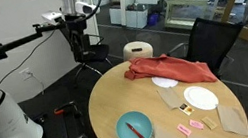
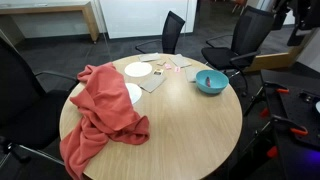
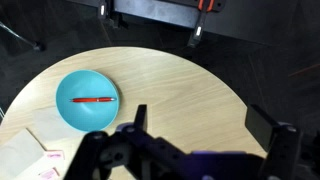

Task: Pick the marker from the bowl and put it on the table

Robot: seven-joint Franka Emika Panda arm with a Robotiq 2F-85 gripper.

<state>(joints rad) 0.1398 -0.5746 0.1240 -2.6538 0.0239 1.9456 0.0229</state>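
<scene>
Red-pink marker (image 3: pixel 92 99) lies flat inside the teal bowl (image 3: pixel 62 112), roughly centred, clear of the rim. It also shows in both exterior views (image 1: pixel 134 131) (image 2: pixel 207 80). The bowl sits close to 1 edge of the table (image 3: pixel 190 75), bare tan wood around it on most sides.

Gripper (image 3: pixel 198 112) in the wrist view: 2 fingers spread wide, nothing between them, so released and empty. It hangs high over the worktop, offset from the bowl.

Step call: 1 of 2, approach. No grasp yet, nothing placed.

Next move, as I read it:
- translate until the bowl centre sits between the fingers
- fingers line up along the marker's length in the wrist view, so the wrist likely needs a turn to close across the barrel
- descend inside the rim and pinch mid-length
- thin pen on a curved floor: it may roll or slip out, and a fingertip on the rim could shove the bowl

Further out: tan mats (image 1: pixel 172 96) and a white plate (image 1: pixel 201 98) beside the bowl's zone. A red cloth (image 2: pixel 100 110) is draped over the opposite edge. Plenty of open wood near the bowl for the drop.
</scene>
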